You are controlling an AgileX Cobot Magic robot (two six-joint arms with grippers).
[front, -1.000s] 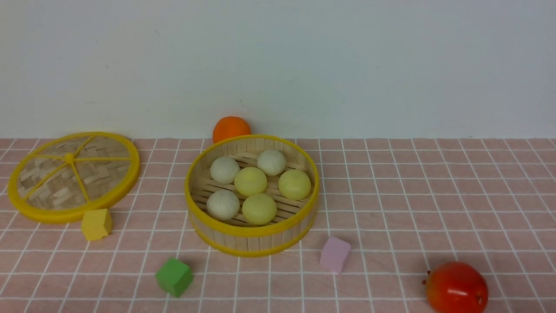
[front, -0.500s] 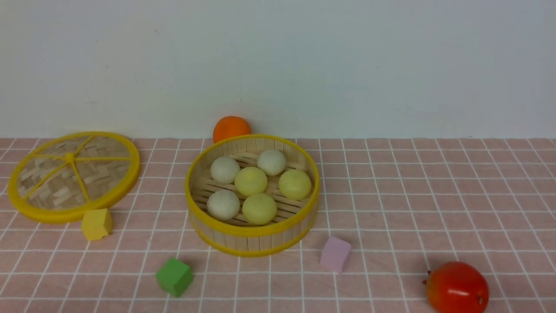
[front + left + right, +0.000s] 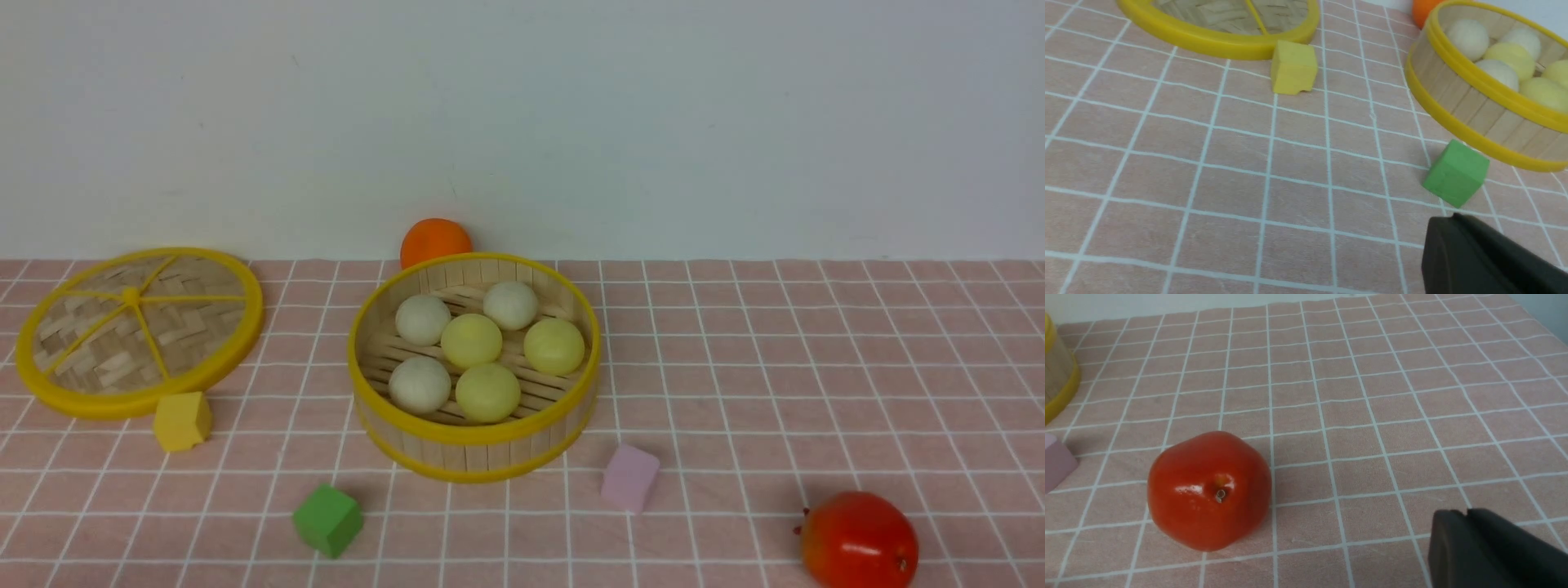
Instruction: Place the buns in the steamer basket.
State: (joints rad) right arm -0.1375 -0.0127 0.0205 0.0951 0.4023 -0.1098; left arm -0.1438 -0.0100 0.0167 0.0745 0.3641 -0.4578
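Bamboo basket [image 3: 384, 445] upright, mouth up, holding six buns [image 3: 472, 340].
Both end effectors, left [image 3: 1457, 218] and right [image 3: 1466, 514], are pressed closed, holding nothing.

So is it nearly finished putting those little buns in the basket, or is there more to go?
It looks finished. All six buns sit inside the steamer basket, three pale yellow and three off-white. No bun shows on the cloth outside it. Nothing is in hand: both sets of fingers look shut and empty, away from the basket. The lid lies apart, not part of this job.
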